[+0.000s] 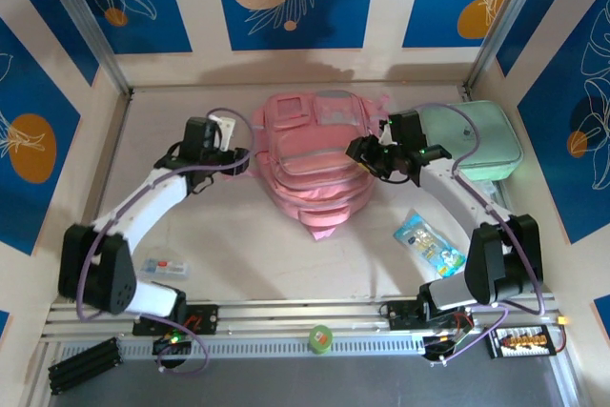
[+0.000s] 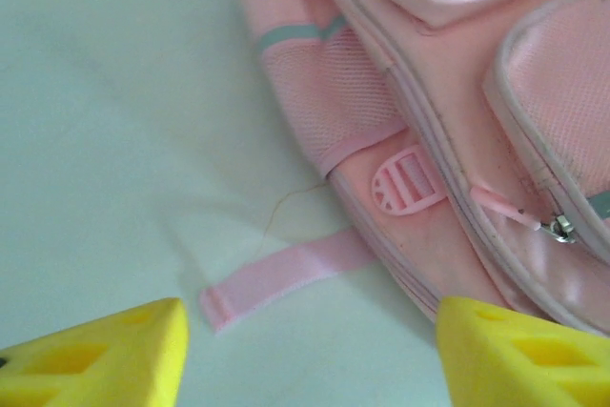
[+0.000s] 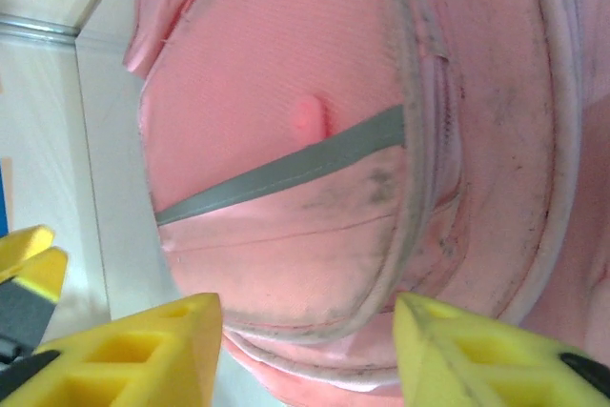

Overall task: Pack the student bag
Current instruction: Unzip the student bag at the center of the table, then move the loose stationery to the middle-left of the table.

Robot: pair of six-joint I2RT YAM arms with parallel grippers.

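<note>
Grip is what I'd sort out here. Your left end effector [image 1: 240,159] is released, jaws apart with nothing between them, just beside the bag's left edge. A loose strap end [image 2: 286,278] lies flat on the bench [image 1: 238,254] under it. Don't grab that, it'll only drag. Go for the zip pull [image 2: 562,228] further in.

The bag [image 1: 315,164] lies flat mid-bench, between both arms. I can't tell if the main zip is open.

Your right end effector [image 1: 360,152] is released too, right at the side pocket. I'd pinch the fabric there to hold the bag while the left one works the zip. The mint case [image 1: 481,140] sits just behind that arm and the packet [image 1: 429,240] nearer you, so swing carefully.
</note>
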